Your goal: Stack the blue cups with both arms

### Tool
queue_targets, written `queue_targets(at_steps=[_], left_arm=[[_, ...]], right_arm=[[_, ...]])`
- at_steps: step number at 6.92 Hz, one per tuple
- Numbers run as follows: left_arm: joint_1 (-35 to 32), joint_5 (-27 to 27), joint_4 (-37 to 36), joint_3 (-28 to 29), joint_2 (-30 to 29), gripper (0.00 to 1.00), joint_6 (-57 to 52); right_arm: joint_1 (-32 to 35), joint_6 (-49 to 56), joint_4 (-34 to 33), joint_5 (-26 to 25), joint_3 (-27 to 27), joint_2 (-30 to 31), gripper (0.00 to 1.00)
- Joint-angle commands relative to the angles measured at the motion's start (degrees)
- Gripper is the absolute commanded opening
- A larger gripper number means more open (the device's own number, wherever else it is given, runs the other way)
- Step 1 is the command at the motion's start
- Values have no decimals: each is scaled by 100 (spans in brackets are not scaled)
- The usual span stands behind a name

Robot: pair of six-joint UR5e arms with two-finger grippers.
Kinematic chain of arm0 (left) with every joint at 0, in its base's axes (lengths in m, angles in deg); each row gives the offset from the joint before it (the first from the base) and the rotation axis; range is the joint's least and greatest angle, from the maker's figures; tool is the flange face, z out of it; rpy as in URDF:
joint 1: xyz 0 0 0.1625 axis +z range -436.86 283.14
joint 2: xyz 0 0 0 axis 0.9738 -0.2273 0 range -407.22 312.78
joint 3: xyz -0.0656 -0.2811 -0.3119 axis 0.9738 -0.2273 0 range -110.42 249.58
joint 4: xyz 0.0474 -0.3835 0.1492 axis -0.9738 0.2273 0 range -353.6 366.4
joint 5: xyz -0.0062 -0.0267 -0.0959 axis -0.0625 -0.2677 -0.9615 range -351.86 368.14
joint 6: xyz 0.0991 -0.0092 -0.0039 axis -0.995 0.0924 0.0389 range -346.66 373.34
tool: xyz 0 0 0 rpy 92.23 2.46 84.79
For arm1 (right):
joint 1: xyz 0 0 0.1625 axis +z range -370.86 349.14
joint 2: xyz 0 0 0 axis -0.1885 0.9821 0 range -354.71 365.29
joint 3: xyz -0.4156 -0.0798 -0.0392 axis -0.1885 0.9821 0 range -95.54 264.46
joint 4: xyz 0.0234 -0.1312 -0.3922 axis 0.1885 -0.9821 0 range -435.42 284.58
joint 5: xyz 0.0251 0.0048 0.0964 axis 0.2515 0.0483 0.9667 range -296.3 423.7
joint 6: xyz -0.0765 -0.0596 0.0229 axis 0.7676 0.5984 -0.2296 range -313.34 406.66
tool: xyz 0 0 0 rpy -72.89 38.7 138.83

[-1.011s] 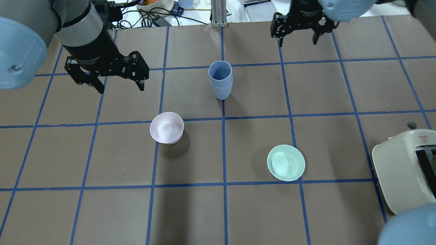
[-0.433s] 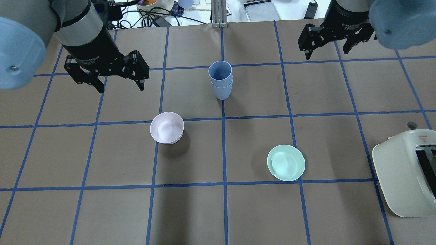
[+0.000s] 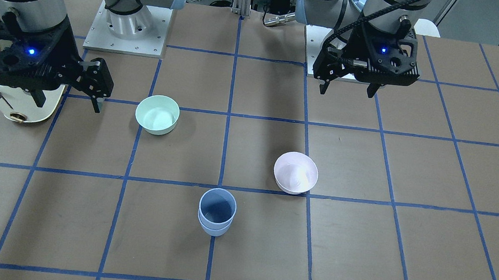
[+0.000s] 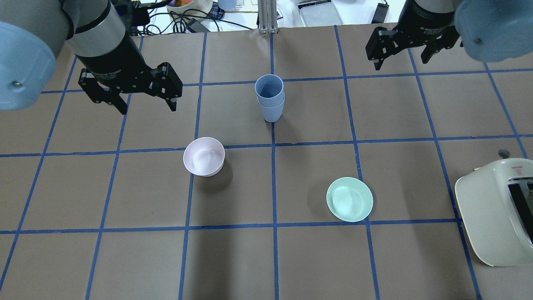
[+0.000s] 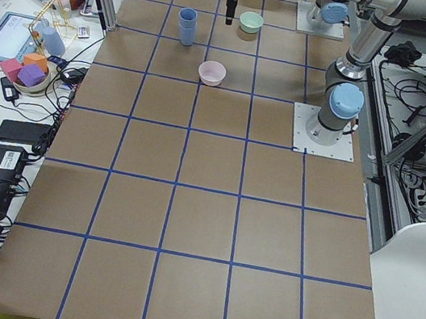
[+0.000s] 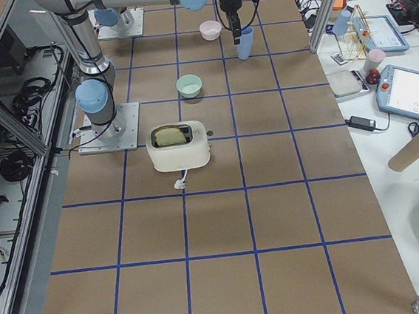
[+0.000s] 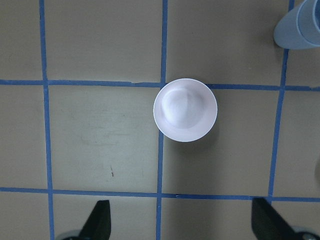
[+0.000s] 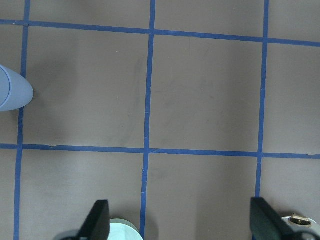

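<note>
The two blue cups (image 4: 270,98) stand nested one inside the other, upright, on the table's middle line; they also show in the front view (image 3: 216,212). My left gripper (image 4: 148,109) hangs open and empty above the table, left of the stack and apart from it; it also shows in the front view (image 3: 346,92). My right gripper (image 4: 402,63) is open and empty, high at the far right, well away from the stack. The left wrist view shows the stack (image 7: 300,25) at its top right corner. The right wrist view shows it (image 8: 12,92) at its left edge.
A pale pink bowl (image 4: 204,156) sits below the left gripper's side, centred in the left wrist view (image 7: 185,110). A mint-green bowl (image 4: 349,199) sits right of centre. A cream toaster (image 4: 495,208) stands at the right edge. Cables and clutter lie beyond the far edge.
My right gripper has moved a little further right and up, still open and empty. The left gripper, the stacked cups and the bowls have not moved.
</note>
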Motion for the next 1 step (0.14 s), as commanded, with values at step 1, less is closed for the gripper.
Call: queue_targets(at_steps=[1], left_arm=[[0, 7, 0, -2, 6, 100, 0]], right_arm=[[-1, 2, 3, -15, 16, 6, 100]])
